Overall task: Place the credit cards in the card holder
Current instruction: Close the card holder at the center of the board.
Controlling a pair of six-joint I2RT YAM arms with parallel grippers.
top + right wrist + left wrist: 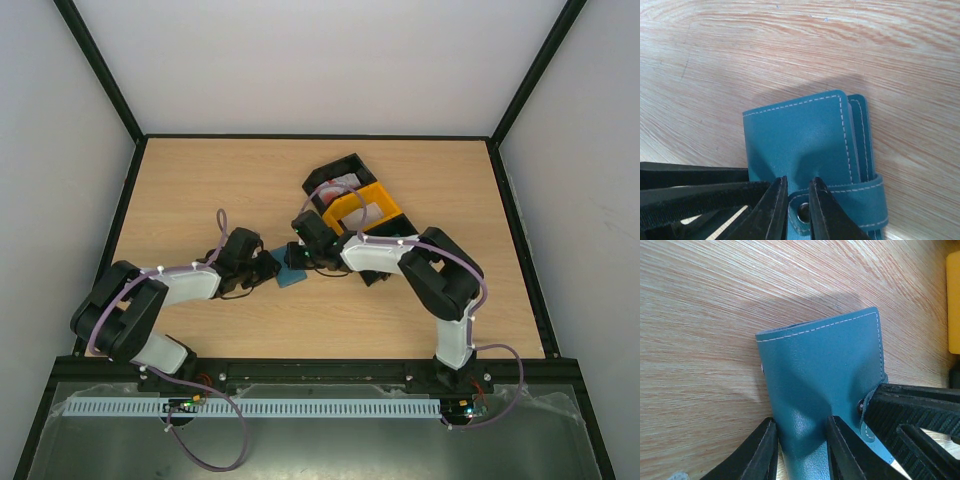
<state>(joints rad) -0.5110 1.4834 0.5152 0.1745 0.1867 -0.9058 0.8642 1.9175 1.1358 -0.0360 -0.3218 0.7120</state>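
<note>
In the middle of the table (200, 190), a little toward the near edge, the two arms meet nose to nose over the teal card holder (822, 365), which lies folded shut and flat on the wood. From the left, the left gripper (801, 430) has its fingers clenched across one edge of the cover. The leather dimples between them, so I'd call that a real hold. The holder looks light and soft, padded leather with stitched edges. It seems the sort of thing that bends and slides on bare wood rather than staying put, so pinning one edge makes sense to me. From the right, the right gripper (797, 182) has its fingers drawn narrow to either side of the clasp strap (850, 197), where the snap (803, 212) sits. Whether they have actually bitten onto the strap or merely flank it, I cannot tell. That strap is the place to take it, I think: a small floppy tab that should peel up if pinched near the snap, while the cover is too broad and smooth to lift cleanly. Further right and toward the back stand the black bin (335, 170) and the yellow bin (385, 200), side by side, with what look like credit cards (340, 192) lying in them, the holder not yet opened to take them. They look thin, stiff and slippery, best taken by an edge.
</note>
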